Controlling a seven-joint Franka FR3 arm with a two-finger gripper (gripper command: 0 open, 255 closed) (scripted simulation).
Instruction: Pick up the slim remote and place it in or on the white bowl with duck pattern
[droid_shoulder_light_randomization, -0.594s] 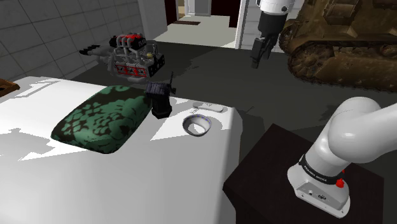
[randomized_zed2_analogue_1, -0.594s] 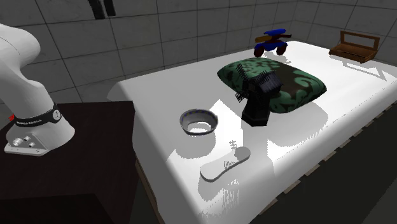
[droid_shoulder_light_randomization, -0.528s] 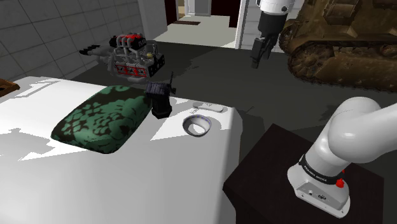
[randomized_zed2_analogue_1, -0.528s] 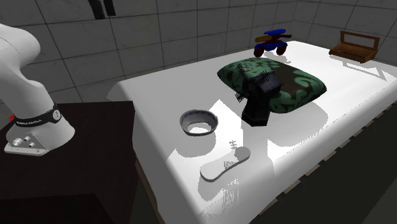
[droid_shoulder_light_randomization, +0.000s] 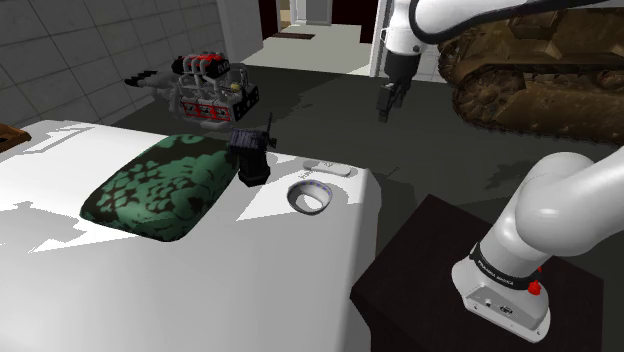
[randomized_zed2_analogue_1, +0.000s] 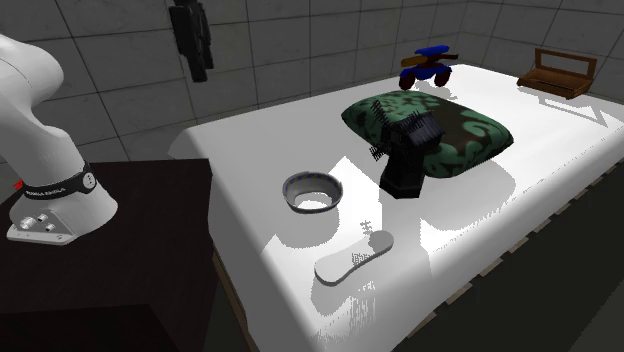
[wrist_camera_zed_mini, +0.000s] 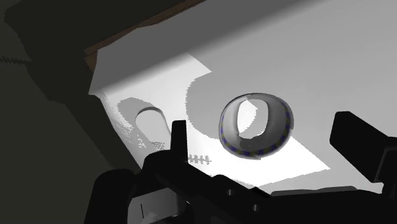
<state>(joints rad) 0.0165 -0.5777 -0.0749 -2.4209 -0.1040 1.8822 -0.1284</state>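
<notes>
Robot pincer (droid_shoulder_light_randomization: 384, 108), fingers spread and empty, hangs high above a white bed (randomized_zed2_analogue_1: 560, 150).
The slim pale remote (randomized_zed2_analogue_1: 352, 258) lies flat just beside the bowl (randomized_zed2_analogue_1: 311, 190), long side facing it, well below the pincer.

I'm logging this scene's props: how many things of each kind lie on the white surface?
Slim pale remote: 1
White bowl with blue-patterned rim: 1
Green patterned cushion: 1
Black blocky object: 1
Blue toy: 1
Brown wooden box: 1
Total: 6
</notes>
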